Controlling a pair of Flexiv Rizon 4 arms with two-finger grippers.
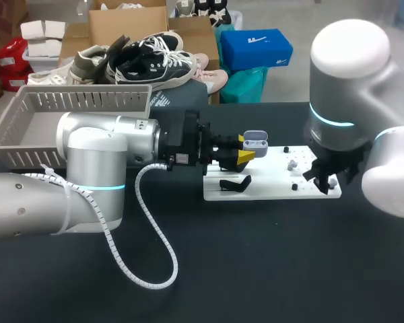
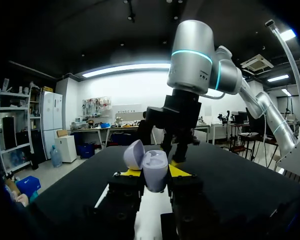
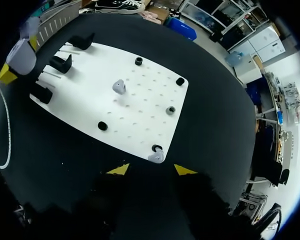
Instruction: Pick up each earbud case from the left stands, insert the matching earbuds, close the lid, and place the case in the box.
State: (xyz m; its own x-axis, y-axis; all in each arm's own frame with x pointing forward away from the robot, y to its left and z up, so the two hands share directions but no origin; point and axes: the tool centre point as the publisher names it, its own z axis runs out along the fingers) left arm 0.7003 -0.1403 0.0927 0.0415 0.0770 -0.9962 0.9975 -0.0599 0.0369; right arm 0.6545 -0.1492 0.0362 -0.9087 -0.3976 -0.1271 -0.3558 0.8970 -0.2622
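Left gripper [image 2: 155, 174] clamps the pale earbud case [image 2: 155, 171] upright, long axis horizontal, lid swung open over one fingertip. Right gripper [image 3: 150, 170], fingers spread and holding nothing, hangs above the white board's [image 3: 90, 102] right end. Its wrist view shows two grey earbuds [image 3: 119, 86] there; from the head view they are hard to make out.

Head view: right pincer [image 1: 326, 176] tips are visible below its own wrist, earbuds [image 1: 291, 163] too tiny to make out, and the left arm [image 1: 94, 158] covers a corner of the grey basket [image 1: 81, 101].
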